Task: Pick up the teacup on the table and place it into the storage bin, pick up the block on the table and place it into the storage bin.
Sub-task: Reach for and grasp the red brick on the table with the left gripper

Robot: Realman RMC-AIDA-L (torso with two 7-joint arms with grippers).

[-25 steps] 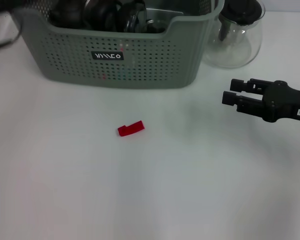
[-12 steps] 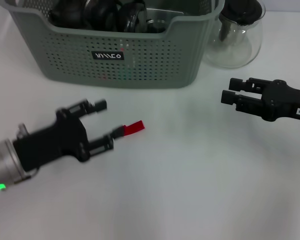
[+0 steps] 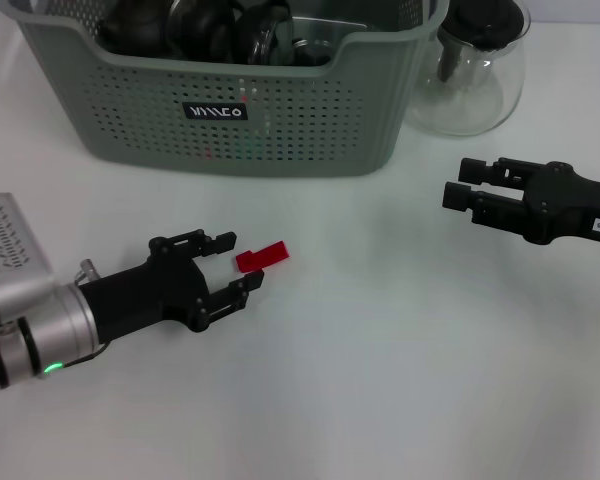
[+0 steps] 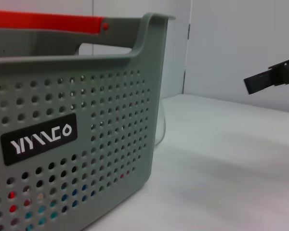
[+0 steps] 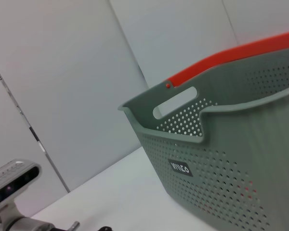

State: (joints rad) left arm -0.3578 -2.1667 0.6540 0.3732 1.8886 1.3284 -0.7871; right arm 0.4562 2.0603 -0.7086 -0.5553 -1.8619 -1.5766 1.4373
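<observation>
We note the left gripper low over the white table, fingers spread wide with the red block lying just at their tips, not gripped. The storage bin stands behind it, dark items inside; a glass teapot beside. Right gripper hovers well apart, fingers slightly parted, empty.

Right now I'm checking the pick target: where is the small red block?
In the head view the small red block lies on the white table, in front of the grey-green storage bin, just beyond the left gripper's open fingertips.
</observation>
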